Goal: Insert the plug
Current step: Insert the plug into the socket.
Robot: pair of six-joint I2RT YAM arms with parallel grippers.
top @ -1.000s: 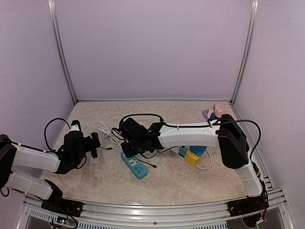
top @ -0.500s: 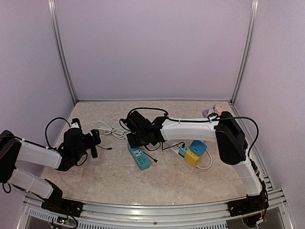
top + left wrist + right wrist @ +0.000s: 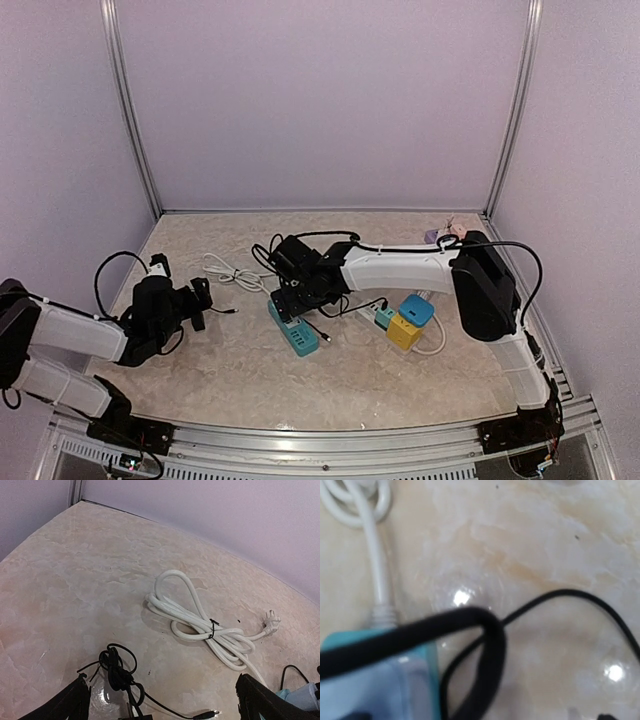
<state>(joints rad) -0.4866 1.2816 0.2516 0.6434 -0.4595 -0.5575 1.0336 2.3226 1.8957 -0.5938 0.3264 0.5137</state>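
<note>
A teal power strip (image 3: 296,331) lies mid-table, also at the lower left of the right wrist view (image 3: 375,680). My right gripper (image 3: 291,291) hangs over its far end; only dark tips show at that view's bottom corners, spread wide, with a thick black cord loop (image 3: 487,645) close to the camera. Whether a plug sits in the strip is hidden. My left gripper (image 3: 162,707) is open above a tangled black cord (image 3: 117,669) with a small barrel tip (image 3: 207,713); a black plug body (image 3: 139,716) shows at the frame's bottom edge.
A coiled white cable (image 3: 200,625) with its own plug lies between the arms (image 3: 226,272). Yellow (image 3: 404,331) and blue (image 3: 416,308) cube adaptors sit right of the strip. A pink and purple item (image 3: 446,236) rests at the back right corner.
The right arm drew back to the right, and the teal strip shifted right and turned with it. The left arm barely moved.
</note>
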